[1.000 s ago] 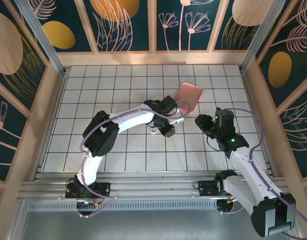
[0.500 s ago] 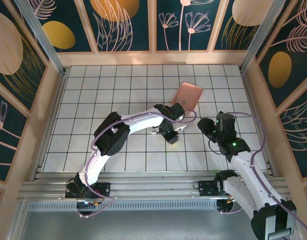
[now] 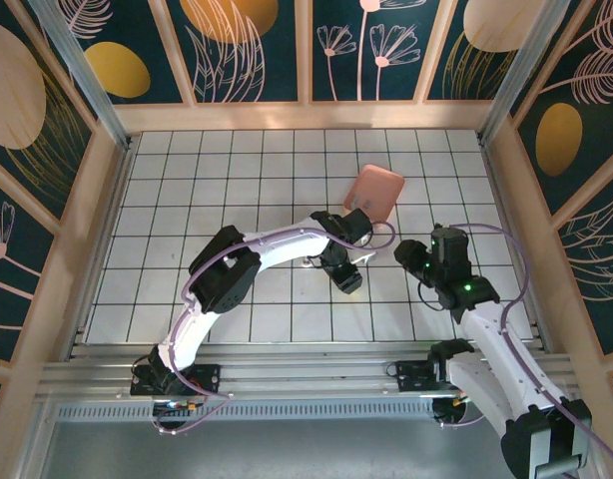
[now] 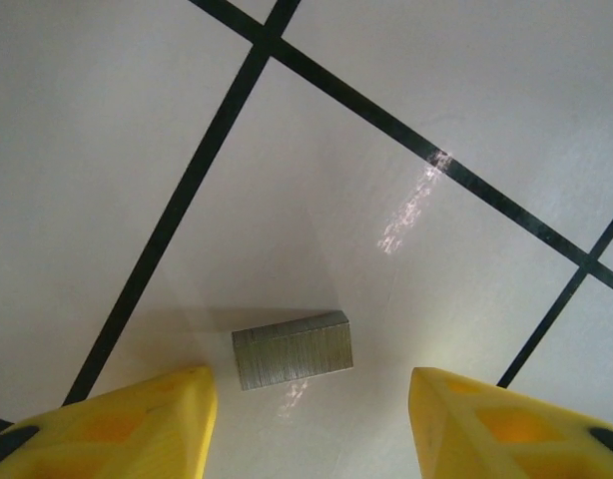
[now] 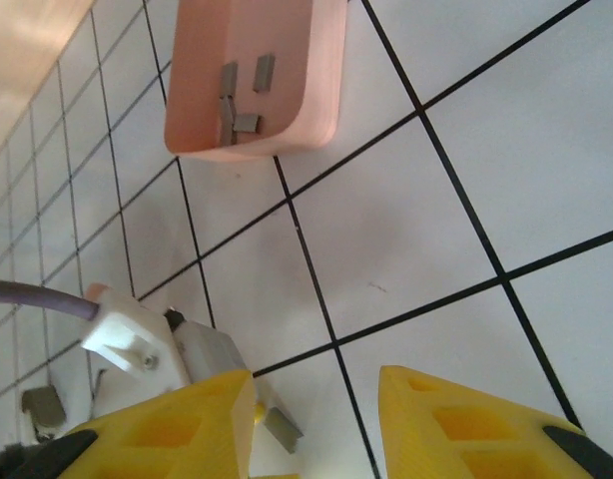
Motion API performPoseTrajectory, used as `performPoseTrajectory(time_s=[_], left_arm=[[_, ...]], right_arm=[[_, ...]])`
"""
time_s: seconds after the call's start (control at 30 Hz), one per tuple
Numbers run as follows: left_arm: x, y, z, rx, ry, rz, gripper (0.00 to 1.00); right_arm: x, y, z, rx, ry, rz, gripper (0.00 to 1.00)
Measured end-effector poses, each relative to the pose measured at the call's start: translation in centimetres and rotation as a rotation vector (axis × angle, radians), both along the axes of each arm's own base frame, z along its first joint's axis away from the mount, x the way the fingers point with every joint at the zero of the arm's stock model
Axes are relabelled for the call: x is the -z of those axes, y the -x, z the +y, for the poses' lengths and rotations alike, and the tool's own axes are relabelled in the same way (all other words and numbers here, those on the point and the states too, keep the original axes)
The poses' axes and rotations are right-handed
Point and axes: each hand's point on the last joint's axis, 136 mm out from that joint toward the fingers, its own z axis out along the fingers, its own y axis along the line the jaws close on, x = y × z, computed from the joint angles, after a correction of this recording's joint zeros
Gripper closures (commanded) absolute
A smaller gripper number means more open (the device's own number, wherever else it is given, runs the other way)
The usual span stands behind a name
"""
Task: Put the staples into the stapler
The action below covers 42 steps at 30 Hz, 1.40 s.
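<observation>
Silver-grey staples (image 4: pixel 292 349) lie flat on the white tabletop (image 4: pixel 436 80), between the left hand's (image 4: pixel 308 404) yellow fingers (image 4: pixel 137 429), touching neither. Left hand is spread, empty. Right hand (image 5: pixel 316 399) is parted too, holding nothing.

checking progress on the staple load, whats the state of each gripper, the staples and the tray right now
left gripper: open, holding nothing, one finger on either side of the staples
staples: lying loose on the table, touching neither finger
right gripper: open, gripping nothing
tray: resting flat on the table, a few spare staple strips inside
</observation>
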Motion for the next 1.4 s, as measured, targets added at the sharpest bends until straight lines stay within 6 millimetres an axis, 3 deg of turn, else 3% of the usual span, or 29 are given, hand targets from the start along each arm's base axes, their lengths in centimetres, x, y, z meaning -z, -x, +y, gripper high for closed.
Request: performPoseTrajectory(time_s=[0.13, 0.27, 0.4, 0.5, 0.7, 0.97, 1.13, 1.4], left_arm=[[-1.9, -1.3, -0.1, -0.041, 0.053, -0.061, 0.37], [-6.7, -3.0, 1.3, -0.135, 0.168, -0.136, 0.31], [-11.8, -6.1, 5.0, -0.314, 0.301, -0.224, 0.25], [-13.6, -8.5, 8.6, -0.477, 0.376, -0.263, 0.24], [-12.2, -9.3, 13.4, -0.699, 0.431, -0.252, 0.21], [-10.0, -8.7, 18.5, -0.938, 0.496, -0.219, 0.20], [-10.4, -9.4, 19.0, -0.988, 0.542, -0.224, 0.20], [-10.7, -9.8, 18.3, -0.984, 0.587, -0.213, 0.20]], right_arm=[[-0.8, -0.1, 0.3, -0.046, 0.026, -0.013, 0.62], [-1.0, -0.4, 1.2, -0.112, 0.040, -0.010, 0.62], [0.5, -0.1, 3.2, -0.232, 0.090, 0.038, 0.60], [1.3, 0.5, 6.0, -0.372, 0.154, 0.079, 0.58], [1.6, 0.2, 10.9, -0.586, 0.254, 0.122, 0.59], [6.5, 0.4, 13.6, -0.757, 0.392, 0.315, 0.61], [8.8, 0.9, 14.0, -0.812, 0.447, 0.411, 0.61], [9.9, 1.0, 14.0, -0.843, 0.483, 0.463, 0.63]])
